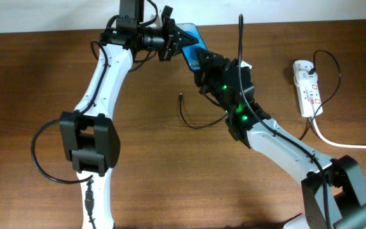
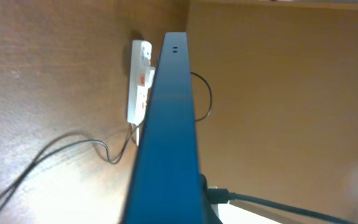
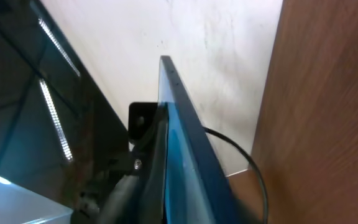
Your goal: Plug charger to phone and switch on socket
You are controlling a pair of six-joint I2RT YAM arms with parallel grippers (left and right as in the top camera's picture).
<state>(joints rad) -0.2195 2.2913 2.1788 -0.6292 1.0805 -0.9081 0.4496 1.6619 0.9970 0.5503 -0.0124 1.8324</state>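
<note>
The phone [image 1: 189, 33], with a bright blue screen, is held in the air at the table's back middle. My left gripper [image 1: 173, 39] is shut on it from the left. My right gripper [image 1: 203, 63] is letting go of its lower end from the right. The phone shows edge-on in the left wrist view [image 2: 169, 124] and the right wrist view [image 3: 185, 143]. The charger [image 1: 192, 122], a thin black cable, lies loose on the table, its plug tip [image 1: 180, 97] free below the phone. It also shows in the left wrist view [image 2: 73, 144]. The white socket [image 1: 307, 86] lies at the far right.
The socket's thick white cord [image 1: 342, 143] runs off the right edge, and the socket also shows in the left wrist view [image 2: 140, 84]. A black cable [image 1: 240, 38] hangs above the right arm. The wooden table [image 1: 170, 178] ends at a pale wall at the back.
</note>
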